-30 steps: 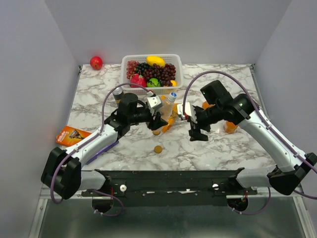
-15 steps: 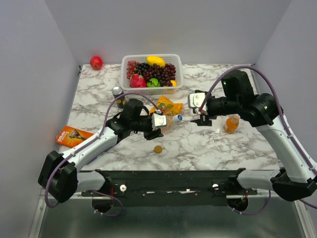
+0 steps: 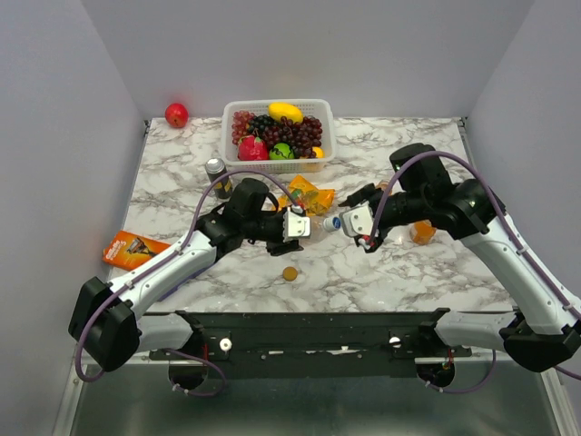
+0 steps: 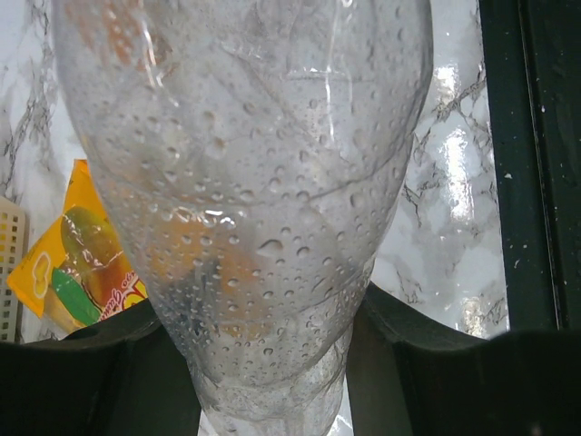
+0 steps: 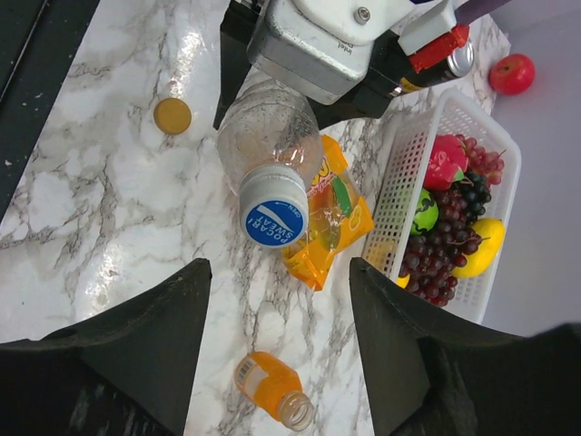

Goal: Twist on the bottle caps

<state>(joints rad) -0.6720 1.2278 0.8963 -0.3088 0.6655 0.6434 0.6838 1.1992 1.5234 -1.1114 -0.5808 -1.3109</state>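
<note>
Bottle (image 5: pixel 269 132) gripped in left jaws, cap (image 5: pixel 272 221) facing spread right jaws.

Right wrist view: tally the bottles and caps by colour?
clear colourless plastic bottle: 1
orange juice-filled plastic bottle: 1
white round plastic cap with blue mark: 1
golden-orange round plastic cap: 1
Total: 4

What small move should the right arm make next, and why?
Probably ease the right gripper forward until its open jaws straddle the white cap. The left gripper holds the clear bottle lying sideways with that cap facing the right wrist camera, roughly centred between the jaws but not yet reached.
</note>
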